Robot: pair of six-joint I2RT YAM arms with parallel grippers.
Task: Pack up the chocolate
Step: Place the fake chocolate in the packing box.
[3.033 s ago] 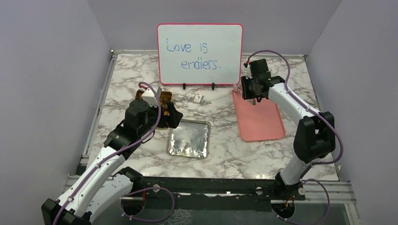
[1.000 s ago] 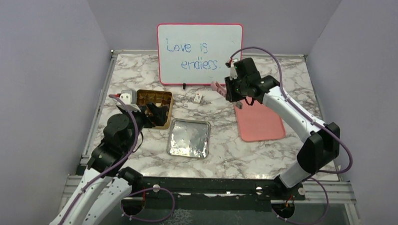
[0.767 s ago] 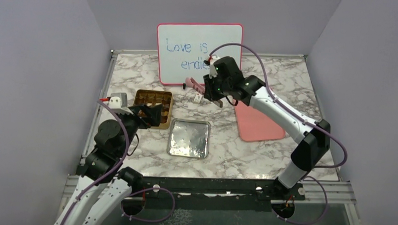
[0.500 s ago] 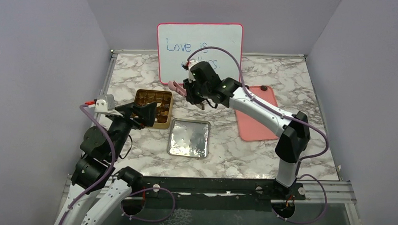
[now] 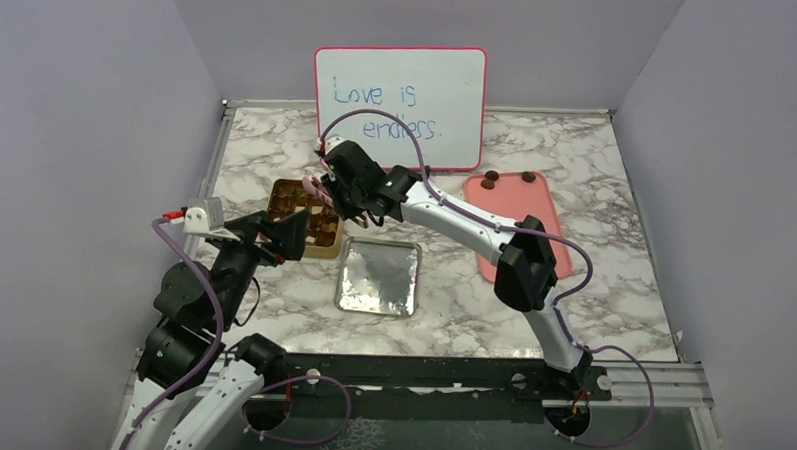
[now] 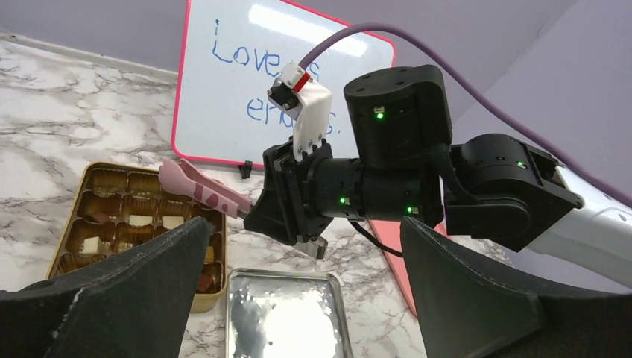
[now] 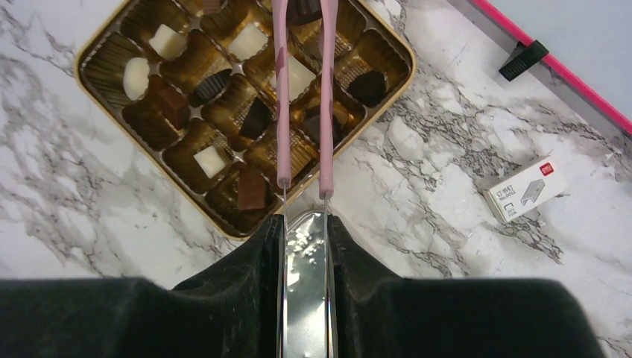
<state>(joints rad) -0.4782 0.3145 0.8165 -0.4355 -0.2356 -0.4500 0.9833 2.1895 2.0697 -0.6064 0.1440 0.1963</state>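
Note:
The gold tin [image 5: 324, 250] holds several chocolate pieces, dark, brown and white; in the right wrist view its rim [image 7: 97, 46] shows, with a white piece [image 7: 168, 41] and a brown piece [image 7: 252, 190] among them. My right gripper [image 5: 341, 188] [image 7: 305, 224] is shut on pink tongs [image 7: 283, 112] over the tin. The tong tips pinch a dark chocolate [image 7: 304, 9] at the frame's top edge. Three dark chocolates [image 5: 491, 176] lie on the pink tray [image 5: 535, 225]. My left gripper [image 5: 284, 231] [image 6: 304, 231] is open and empty, raised at the tin's near left.
The silver lid [image 5: 378, 276] lies just right of the tin, near side. A whiteboard [image 5: 399, 105] stands at the back. A small white staple box [image 7: 525, 190] lies on the marble behind the lid. The right arm spans the table's middle.
My right arm has swung left from the pink tray to above the gold tin, carrying the tongs. My left gripper has drawn back off the tin and risen.

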